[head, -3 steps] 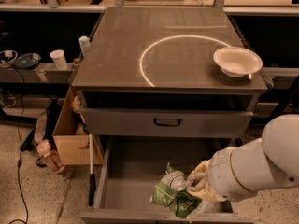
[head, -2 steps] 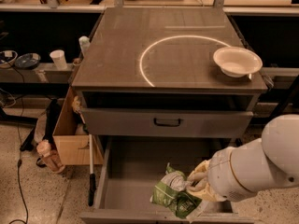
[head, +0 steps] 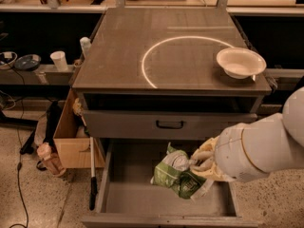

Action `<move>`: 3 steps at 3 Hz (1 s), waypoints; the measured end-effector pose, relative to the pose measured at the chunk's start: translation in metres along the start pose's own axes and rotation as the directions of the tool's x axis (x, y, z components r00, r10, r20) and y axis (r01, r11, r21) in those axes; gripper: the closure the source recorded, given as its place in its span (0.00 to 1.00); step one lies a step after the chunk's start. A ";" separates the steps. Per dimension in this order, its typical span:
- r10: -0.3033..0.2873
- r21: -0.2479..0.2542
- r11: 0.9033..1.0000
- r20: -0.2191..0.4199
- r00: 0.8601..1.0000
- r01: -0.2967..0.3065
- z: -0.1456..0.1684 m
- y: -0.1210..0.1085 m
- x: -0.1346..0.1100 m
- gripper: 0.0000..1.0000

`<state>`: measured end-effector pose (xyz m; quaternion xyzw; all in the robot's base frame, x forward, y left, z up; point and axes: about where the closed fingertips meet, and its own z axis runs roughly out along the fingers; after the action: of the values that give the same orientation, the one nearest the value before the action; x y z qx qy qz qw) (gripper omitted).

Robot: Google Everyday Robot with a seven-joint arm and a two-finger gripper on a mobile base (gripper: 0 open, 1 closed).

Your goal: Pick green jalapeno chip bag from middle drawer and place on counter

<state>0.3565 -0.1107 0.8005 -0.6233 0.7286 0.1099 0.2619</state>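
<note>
The green jalapeno chip bag, crumpled green foil with a white-grey patch, hangs a little above the floor of the open middle drawer, near its right half. My gripper, at the end of the white arm coming in from the right, is shut on the bag's right side. The counter, dark with a bright white circle arc, lies above and behind. The bag's right edge is hidden by the gripper.
A white bowl sits at the counter's right edge. A shut drawer front with a black handle is just above the open drawer. A cardboard box stands on the floor at left, with a white cup on a shelf beyond.
The gripper and the chip bag have both moved up from the drawer floor together. The bowl and the drawers have not moved.
</note>
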 end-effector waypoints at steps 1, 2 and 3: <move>-0.059 0.072 0.996 0.029 0.998 0.057 -0.039 -0.012 -0.025 1.00; -0.093 0.117 0.989 0.038 0.995 0.088 -0.062 -0.019 -0.039 1.00; -0.125 0.160 0.980 0.040 0.991 0.117 -0.081 -0.027 -0.052 1.00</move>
<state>0.3672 -0.1115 0.9000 -0.6408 0.6889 0.0513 0.3347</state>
